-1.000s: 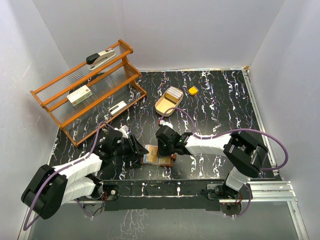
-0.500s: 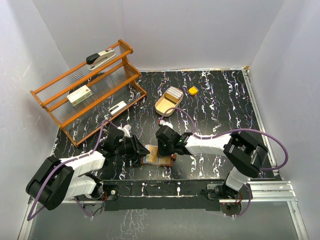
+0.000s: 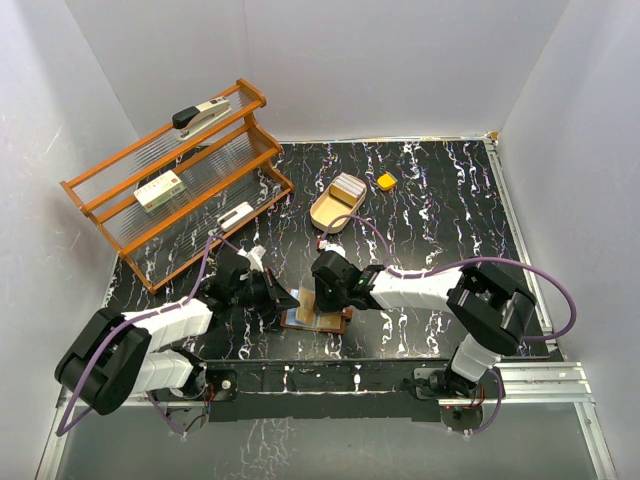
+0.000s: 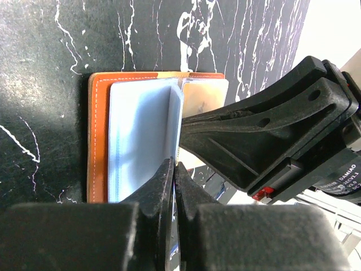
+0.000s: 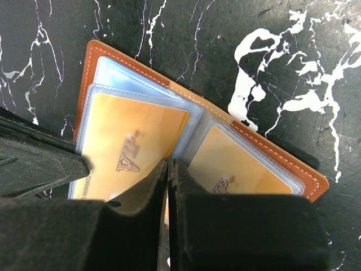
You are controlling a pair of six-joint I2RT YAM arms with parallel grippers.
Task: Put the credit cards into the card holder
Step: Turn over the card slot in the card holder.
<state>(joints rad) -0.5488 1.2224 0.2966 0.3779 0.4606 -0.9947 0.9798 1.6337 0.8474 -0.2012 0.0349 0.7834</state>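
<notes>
Left wrist | left claw (image 4: 174, 170) pinches sleeve (image 4: 144, 135) of wallet (image 4: 98, 141) | right claw (image 5: 168, 169) pressed together beside card (image 5: 130, 135) | turning the sleeve; next I likely fold it over

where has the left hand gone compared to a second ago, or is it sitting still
Yes, it moved: the left hand has crept right, toward the wallet.
</notes>
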